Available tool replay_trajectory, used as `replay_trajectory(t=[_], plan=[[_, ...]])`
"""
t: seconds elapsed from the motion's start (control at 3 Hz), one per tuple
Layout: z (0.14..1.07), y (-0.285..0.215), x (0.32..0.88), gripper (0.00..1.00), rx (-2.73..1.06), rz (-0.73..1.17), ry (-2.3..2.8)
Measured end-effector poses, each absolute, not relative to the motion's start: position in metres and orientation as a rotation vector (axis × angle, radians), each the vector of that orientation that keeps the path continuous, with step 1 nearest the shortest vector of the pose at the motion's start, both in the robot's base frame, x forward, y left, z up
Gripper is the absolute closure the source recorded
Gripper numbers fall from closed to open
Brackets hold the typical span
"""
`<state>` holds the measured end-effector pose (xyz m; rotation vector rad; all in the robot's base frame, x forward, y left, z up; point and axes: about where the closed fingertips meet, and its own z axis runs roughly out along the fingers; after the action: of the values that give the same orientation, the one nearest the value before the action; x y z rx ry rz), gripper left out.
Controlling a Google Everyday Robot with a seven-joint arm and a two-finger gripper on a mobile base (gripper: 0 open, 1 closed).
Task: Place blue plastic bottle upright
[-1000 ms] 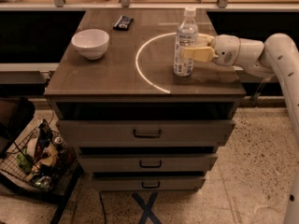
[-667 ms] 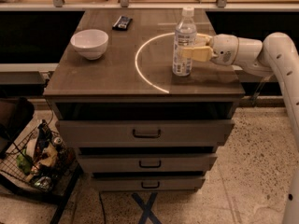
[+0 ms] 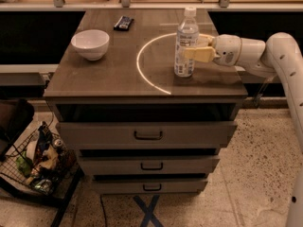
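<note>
Release looks like the step in hand. The blue plastic bottle [image 3: 186, 41] stands upright on the surface [image 3: 109, 74], right of centre, base on the wood. The claw [image 3: 190, 50] reaches in from the right, opening around the bottle's label. Part both fingers evenly, then back straight out rightward, so that neither finger tips the tall bottle.

Wood 3-drawer cabinet [image 3: 189, 137] on speckled floor [image 3: 267, 174], wire basket [image 3: 18, 179] nr base.

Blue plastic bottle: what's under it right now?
The blue plastic bottle stands on the wooden tabletop, inside the white arc; its base hides the spot beneath. The tool is opening around its middle.
</note>
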<state>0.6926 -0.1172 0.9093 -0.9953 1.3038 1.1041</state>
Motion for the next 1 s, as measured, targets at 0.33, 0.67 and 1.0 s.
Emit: replay_trajectory(t=[0.33,0.67,1.0], plan=[[0.9093,-0.1171,0.6926,0.61,-0.995,1.104,1.304],[0.9097,-0.1135,0.6927,0.38,-0.999,1.109,1.301],[0.9100,-0.1100,0.6928,0.15,-1.003,1.113,1.299]])
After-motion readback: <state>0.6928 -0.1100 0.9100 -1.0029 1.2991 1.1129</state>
